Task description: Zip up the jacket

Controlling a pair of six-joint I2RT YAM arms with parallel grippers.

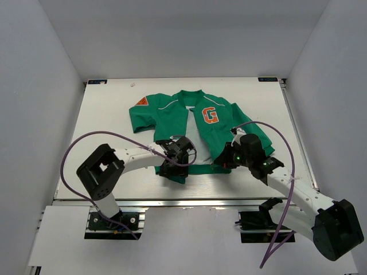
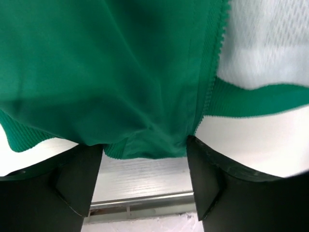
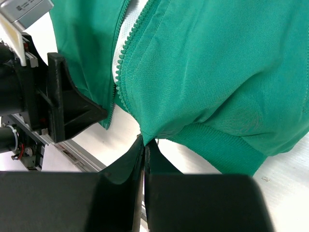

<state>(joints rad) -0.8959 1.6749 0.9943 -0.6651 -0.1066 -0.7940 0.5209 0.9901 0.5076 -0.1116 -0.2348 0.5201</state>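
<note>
Garment: small green zip-front jacket (image 1: 166, 117), lying flat with its front up on the white surface (image 1: 109, 109), collar away from the arms, hem toward them.
Front: unzipped; the two panels spread apart toward the hem, showing pale grey mesh lining (image 1: 194, 134) between them.
Patches: orange "G" chest patch (image 1: 210, 115) on the panel by the right arm; orange triangle sleeve patch (image 1: 141, 102) on the sleeve on the left arm's side.
Left end effector (image 1: 174, 159): at the bottom hem of the left arm's panel, fingers (image 2: 79, 179) spread wide; the ribbed hem and its zipper edge lie bunched between them.
Right end effector (image 3: 145, 145): fingers pressed together, pinching the bottom corner of the other panel, just below its green zipper teeth (image 3: 126, 53).
Spacing: both end effectors sit at the hem, near each other, the open gap between them.
</note>
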